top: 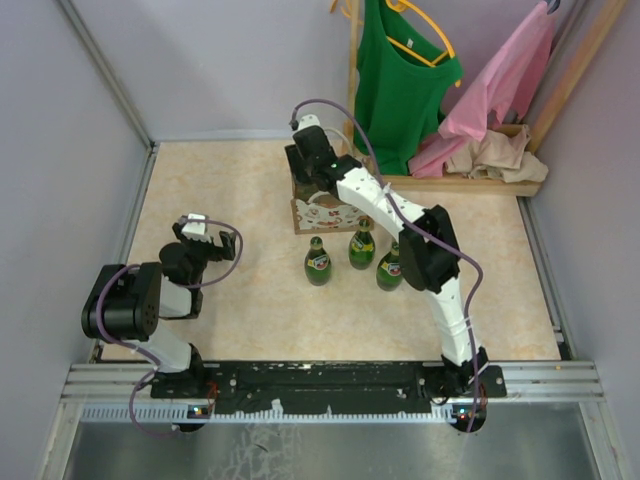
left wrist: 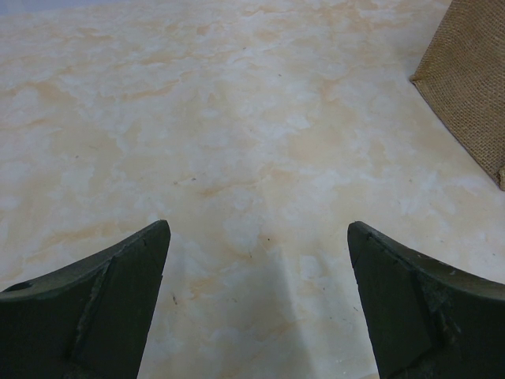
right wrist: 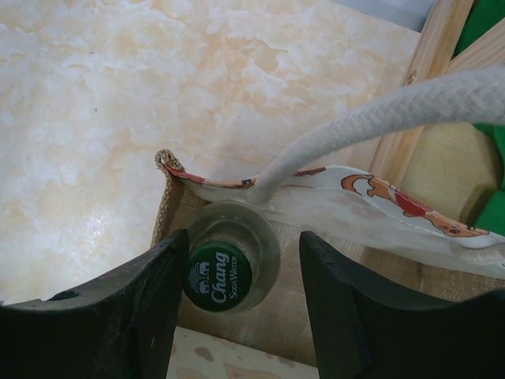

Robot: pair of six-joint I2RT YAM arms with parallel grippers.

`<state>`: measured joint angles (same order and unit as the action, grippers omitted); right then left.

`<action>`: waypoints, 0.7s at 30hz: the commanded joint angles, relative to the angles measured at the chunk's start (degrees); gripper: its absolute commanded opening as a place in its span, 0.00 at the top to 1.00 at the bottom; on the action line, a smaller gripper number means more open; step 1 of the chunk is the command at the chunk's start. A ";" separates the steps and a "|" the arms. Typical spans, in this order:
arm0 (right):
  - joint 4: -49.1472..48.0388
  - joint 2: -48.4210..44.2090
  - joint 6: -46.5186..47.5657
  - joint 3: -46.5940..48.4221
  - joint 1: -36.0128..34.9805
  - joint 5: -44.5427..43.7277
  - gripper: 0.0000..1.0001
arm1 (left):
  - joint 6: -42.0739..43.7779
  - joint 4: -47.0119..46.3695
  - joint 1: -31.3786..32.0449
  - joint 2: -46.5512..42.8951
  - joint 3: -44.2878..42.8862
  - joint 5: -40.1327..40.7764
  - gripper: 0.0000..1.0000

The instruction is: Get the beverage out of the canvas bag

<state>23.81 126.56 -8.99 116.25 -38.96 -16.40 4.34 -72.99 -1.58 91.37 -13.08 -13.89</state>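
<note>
Right wrist view: my right gripper [right wrist: 241, 245] hangs open over the small boxy tan canvas bag [right wrist: 170, 217] with the white-and-red patterned panel, its jaws standing on either side of a green glass bottle [right wrist: 219, 276] whose green cap reads Chang Soda Water. The bottle stands upright inside the bag, tucked into the corner beneath the spot where a thick white rope handle [right wrist: 379, 118] meets the rim. I have not closed on anything yet. One finger sits almost against the cap while the other has a clear gap, so closing as I am would, I judge, shove the neck sideways rather than clamp it squarely. The handle arcs just above the bottle and could catch my finger or the cap on the way up. The bag looks light and nothing pins it. My left gripper [left wrist: 259, 229] is open and empty, well apart from the bag with only the bag's burlap corner at the edge of its view. A snag could therefore lift or drag the whole bag. Three green bottles [top: 362, 245] stand just in front of the bag, and a dragged bag would likely topple them.
</note>
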 commanded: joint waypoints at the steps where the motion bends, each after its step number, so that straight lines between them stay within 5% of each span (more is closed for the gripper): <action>1: -1.75 2.15 1.53 2.31 0.02 -1.37 0.43 | 0.31 -0.53 0.35 0.03 -0.81 0.14 0.00; 9: -2.57 3.47 2.24 2.49 0.02 -1.49 0.53 | 0.32 -0.49 0.37 0.03 -0.81 0.14 0.00; 16: -2.41 3.25 2.72 2.49 0.02 -2.58 1.00 | 0.27 -0.46 0.38 0.03 -0.81 0.10 0.00; 21: -3.50 0.87 3.73 1.70 0.02 -3.56 1.00 | 0.32 -0.48 0.41 0.03 -0.81 0.17 0.00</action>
<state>19.38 128.79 -7.53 116.73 -39.22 -16.56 4.36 -72.99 -1.58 91.37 -13.08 -13.91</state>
